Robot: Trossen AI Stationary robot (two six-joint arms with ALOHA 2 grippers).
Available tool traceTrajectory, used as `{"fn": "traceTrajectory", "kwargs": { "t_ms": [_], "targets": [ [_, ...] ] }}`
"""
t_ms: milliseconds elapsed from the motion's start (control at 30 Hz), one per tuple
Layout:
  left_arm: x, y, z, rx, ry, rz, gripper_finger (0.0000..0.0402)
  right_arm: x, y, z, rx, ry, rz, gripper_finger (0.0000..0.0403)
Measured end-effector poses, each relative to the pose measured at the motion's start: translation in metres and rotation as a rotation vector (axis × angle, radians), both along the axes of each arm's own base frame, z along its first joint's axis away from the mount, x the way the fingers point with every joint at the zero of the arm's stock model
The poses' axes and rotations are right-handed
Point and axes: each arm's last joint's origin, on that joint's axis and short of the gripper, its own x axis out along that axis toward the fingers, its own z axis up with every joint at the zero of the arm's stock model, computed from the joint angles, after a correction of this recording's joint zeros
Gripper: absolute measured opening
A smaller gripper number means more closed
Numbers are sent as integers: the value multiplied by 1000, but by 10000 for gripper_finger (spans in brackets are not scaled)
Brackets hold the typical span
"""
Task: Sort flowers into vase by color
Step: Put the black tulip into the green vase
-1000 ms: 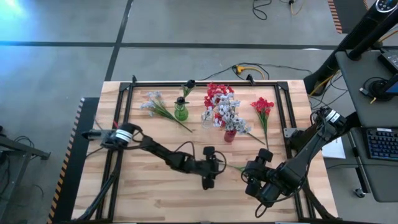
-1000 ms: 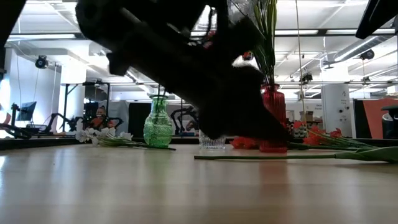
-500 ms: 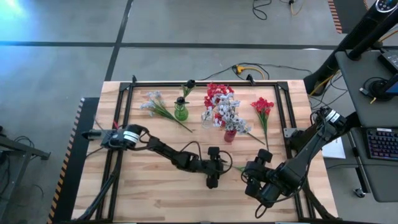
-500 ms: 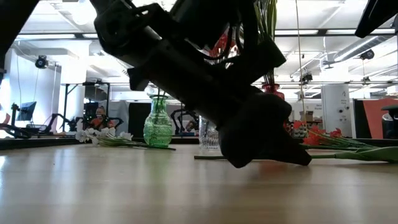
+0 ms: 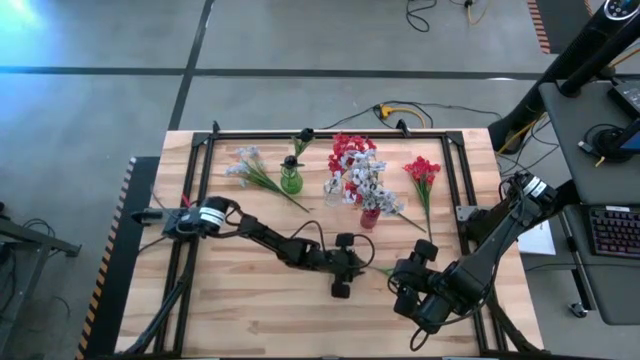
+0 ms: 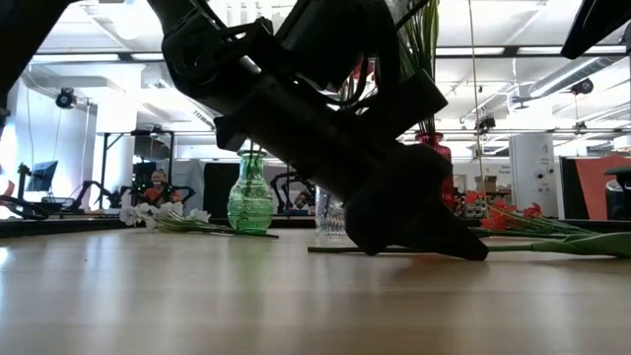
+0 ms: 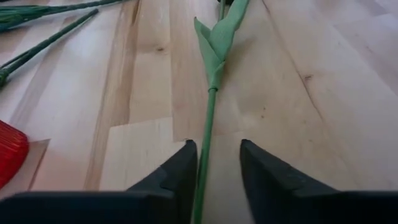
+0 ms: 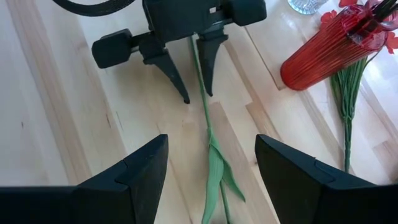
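Flower stem [image 7: 208,118], green with a folded leaf, lies flat on the wooden table [image 5: 240,310] in front of the red vase [image 8: 329,43]. Left gripper [image 8: 198,79] straddles it low, fingers narrowing around it without pinching yet, presumably to lift it. Right gripper [image 8: 211,171] waits nearby, fingers wide, holding nothing.

Three vases [image 5: 291,180], two arms [image 5: 270,243], one table [image 5: 240,310].

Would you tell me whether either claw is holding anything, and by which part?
Nothing yet: the left claw straddles the stem, fingers not closed on it; the right claw is empty.
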Motion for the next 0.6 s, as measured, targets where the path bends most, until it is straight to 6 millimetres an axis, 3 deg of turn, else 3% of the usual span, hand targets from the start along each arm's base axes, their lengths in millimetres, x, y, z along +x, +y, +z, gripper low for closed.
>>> {"fn": "traceTrajectory", "kwargs": {
  "t_ms": [233,600],
  "targets": [
    [-1,1,-1,-15,12,8,11,0,0,0,-3,-7,-1,233],
    [-1,0,-1,-12,10,17,1,1,1,0,4,-16,10,233]
  ]
}}
